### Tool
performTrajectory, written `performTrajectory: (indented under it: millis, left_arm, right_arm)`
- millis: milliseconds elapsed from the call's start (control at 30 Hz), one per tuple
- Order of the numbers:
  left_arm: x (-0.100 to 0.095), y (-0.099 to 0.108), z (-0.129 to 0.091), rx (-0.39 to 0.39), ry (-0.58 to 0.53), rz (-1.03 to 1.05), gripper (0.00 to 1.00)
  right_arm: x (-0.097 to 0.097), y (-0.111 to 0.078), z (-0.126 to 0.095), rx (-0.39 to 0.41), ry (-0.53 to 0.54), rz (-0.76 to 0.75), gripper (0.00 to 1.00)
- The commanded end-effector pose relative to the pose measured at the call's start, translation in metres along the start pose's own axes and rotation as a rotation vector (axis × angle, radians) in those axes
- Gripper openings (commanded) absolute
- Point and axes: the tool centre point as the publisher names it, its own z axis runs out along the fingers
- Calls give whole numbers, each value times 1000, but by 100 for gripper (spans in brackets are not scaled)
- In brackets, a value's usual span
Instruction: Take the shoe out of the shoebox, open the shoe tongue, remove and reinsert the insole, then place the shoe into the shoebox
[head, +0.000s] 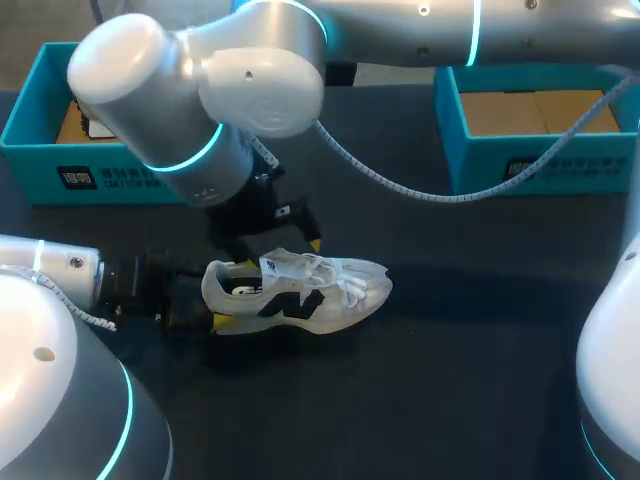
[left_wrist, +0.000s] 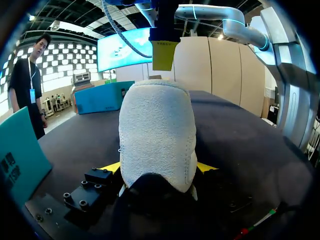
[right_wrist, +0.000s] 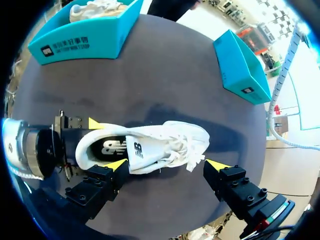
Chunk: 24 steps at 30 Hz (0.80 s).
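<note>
Heel of white shoe (left_wrist: 157, 135) gripped by left pincer (left_wrist: 159, 168), on dark table (left_wrist: 240, 140).

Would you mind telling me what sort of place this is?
Likely a robot test bench: a dark table, a white shoe held at the heel by the left fingers, the right arm over it, and a teal left shoebox and right shoebox behind.
</note>
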Motion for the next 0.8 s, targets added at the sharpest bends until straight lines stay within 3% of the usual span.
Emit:
performTrajectory:
  millis: [33,233,800]
  left_arm:
    - [0,4,0,-2,-3,1,0]
    - [0,4,0,-2,-3,1,0]
    - [0,4,0,-2,-3,1,0]
  right_arm:
    - [-17,-6,10,-29,106,742,100]
    - [-24,0,16,-4,79,737,100]
    - [-19,-2,15,-2,75,760,100]
